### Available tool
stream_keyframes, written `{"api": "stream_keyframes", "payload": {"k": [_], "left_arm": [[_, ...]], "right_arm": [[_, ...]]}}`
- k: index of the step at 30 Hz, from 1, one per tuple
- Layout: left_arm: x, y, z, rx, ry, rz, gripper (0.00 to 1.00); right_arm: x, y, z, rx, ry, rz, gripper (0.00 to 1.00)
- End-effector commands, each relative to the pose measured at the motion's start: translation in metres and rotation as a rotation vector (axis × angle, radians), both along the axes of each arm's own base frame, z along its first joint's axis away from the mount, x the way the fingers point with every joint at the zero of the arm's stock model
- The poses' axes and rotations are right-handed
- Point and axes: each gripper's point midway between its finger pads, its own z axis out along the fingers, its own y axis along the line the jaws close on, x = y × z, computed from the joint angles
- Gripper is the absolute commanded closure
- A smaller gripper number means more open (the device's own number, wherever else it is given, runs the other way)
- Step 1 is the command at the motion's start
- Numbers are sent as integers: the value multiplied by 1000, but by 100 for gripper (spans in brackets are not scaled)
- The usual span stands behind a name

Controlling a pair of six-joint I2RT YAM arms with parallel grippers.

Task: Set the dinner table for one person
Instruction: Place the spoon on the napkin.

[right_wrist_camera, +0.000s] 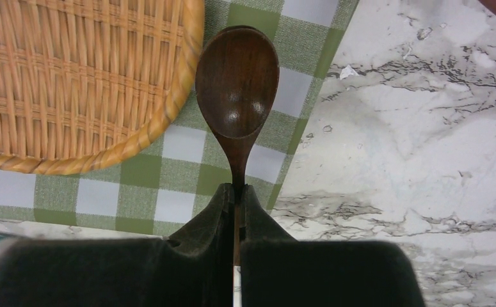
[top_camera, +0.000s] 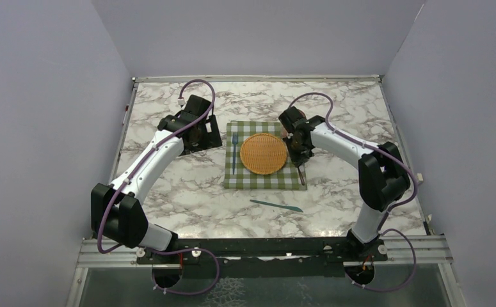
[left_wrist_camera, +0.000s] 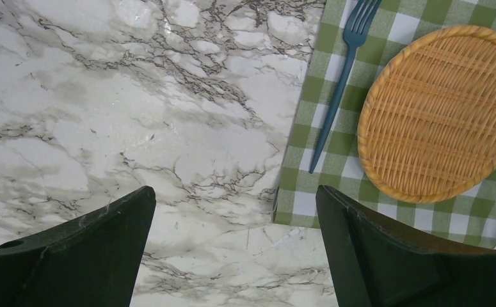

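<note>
Fork (top_camera: pixel 234 153) left of plate (top_camera: pixel 264 154), spoon (right_wrist_camera: pixel 237 83) right, on cloth (top_camera: pixel 264 181).

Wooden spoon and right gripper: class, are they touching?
Touching. In the right wrist view the right gripper has its jaws shut on the handle of the wooden spoon.

The dinner table (top_camera: pixel 168 192) top is seen as smooth, glossy marble pattern; glare is noted in the left wrist view. Its frame (top_camera: pixel 258 78) is recorded as dull bare metal. The checked cloth (top_camera: pixel 258 180) is woven fabric, matt. The plate (top_camera: pixel 264 153) is woven wicker, ribbed and rough, with a twisted rim. The spoon (right_wrist_camera: pixel 237 80) is dark wood, smooth, softly polished. The fork (left_wrist_camera: pixel 338 96) is judged smooth matt plastic. The fingers (left_wrist_camera: pixel 85 256) of the left gripper (left_wrist_camera: pixel 235 204) are matt black, faintly scuffed.
</note>
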Motion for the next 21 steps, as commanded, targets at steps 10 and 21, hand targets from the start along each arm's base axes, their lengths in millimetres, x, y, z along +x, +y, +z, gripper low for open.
{"api": "stream_keyframes", "payload": {"k": [10, 21], "left_arm": [[8, -3, 16, -20, -32, -15, 1], [5, -1, 20, -15, -33, -15, 1]], "right_arm": [[18, 18, -2, 69, -13, -20, 99], [35, 20, -9, 74, -15, -54, 99]]}}
